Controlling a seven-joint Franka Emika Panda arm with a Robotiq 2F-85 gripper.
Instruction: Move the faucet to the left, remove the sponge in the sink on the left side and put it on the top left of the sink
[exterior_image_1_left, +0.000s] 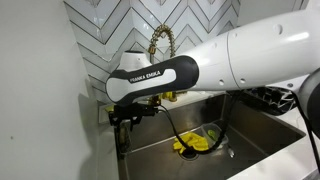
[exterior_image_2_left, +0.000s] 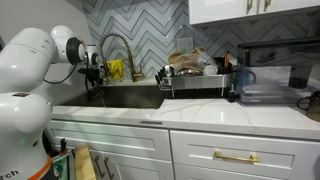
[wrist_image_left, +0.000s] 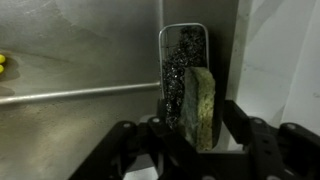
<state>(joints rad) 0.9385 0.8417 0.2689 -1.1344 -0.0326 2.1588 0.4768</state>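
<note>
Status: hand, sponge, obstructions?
Hand straddles upright green-yellow sponge; grip unconfirmed. Sponge at wall corner. Dark wire scrubber crowding it on one side.

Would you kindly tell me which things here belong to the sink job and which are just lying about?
Belonging to the job: faucet; sink; sponge, upright between the claw's fingers.

Just lying about: steel scourer; yellow item in the basin; dish rack.

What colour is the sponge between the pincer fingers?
The rectangular foam sponge is a dull, mottled olive-green; the wrist view shows it best.
</note>
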